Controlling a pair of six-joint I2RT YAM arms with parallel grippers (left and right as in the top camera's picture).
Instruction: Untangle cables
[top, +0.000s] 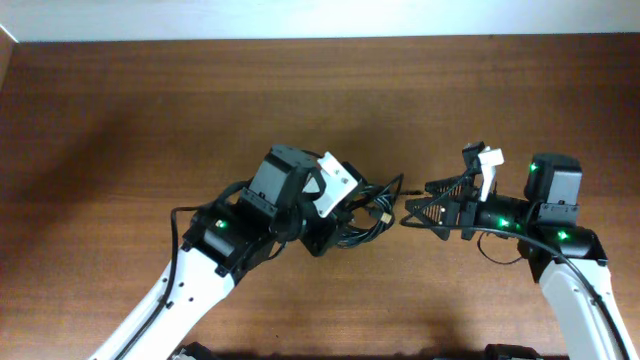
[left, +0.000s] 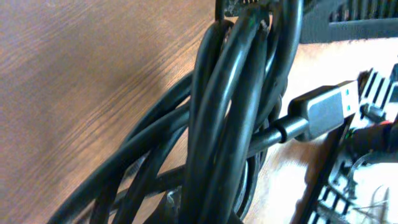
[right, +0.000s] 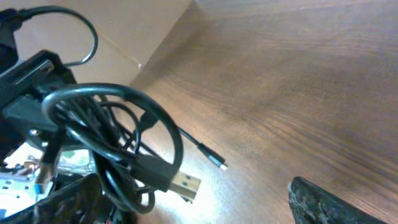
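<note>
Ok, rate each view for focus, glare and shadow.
Overhead: sharp, evenly lit, the table dimmer toward the left. Left wrist: cables crowd the lens, lowest loops soft, plug fairly crisp, glare on the table behind. Right wrist: cables in focus, washed-out glare at lower left, table grain clear.

**Black cables (top: 368, 222) bunched into one tangled coil at the left claw (top: 342, 218)**

Several glossy black loops overlap and cross one another, gathered at the top between that claw's closed fingers and hanging down from there. A dark USB-A plug (left: 326, 107) with a metal shell juts sideways out of the bundle toward the right claw (top: 408, 208), which stands spread just beside the coil without touching it. One thinner strand leaves the coil and ends in a small metal-tipped plug (right: 216, 162), out in front of the right claw.
</note>
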